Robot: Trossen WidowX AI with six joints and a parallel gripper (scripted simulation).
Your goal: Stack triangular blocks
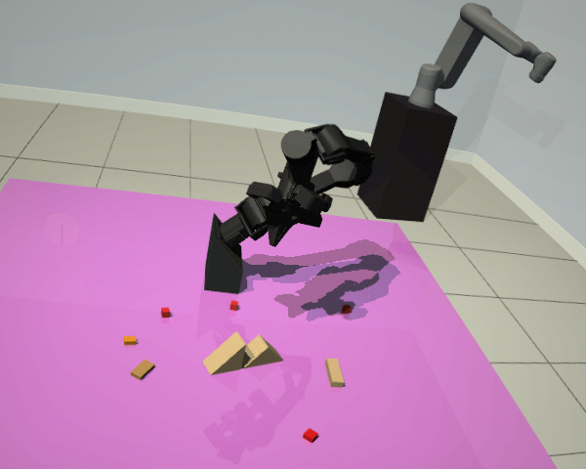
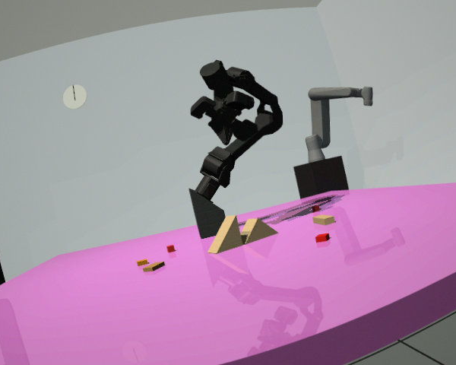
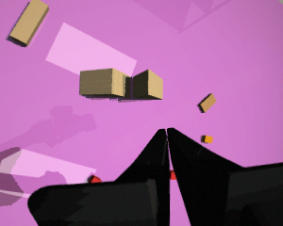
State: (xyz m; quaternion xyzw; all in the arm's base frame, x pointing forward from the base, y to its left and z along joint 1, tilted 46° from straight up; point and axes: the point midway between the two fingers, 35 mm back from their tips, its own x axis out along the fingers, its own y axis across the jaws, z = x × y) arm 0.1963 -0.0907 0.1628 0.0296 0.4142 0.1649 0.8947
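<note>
Two tan triangular blocks stand side by side on the table, with a dark notch between them. The larger-looking left block [image 1: 225, 355] [image 2: 224, 237] has a broad light sloped face toward the left. The right block [image 1: 267, 355] [image 2: 261, 231] peaks beside it and shows its triangular end. Their bases lie close together; I cannot tell whether they touch. In the wrist view the pair shows above the fingertips, with the order reversed. My gripper [image 1: 273, 244] [image 2: 226, 143] [image 3: 166, 135] is shut and empty, high above the table and behind the blocks, near the arm's base.
A tan plank [image 1: 334, 372] [image 2: 323, 220] [image 3: 30, 23] lies right of the blocks. A brown plank [image 1: 142, 369] [image 2: 153, 266] [image 3: 208, 103] and an orange brick [image 1: 130, 340] [image 2: 141, 262] [image 3: 207, 139] lie left. Several small red cubes are scattered around, one [image 1: 311, 435] [image 2: 322, 237] toward the front.
</note>
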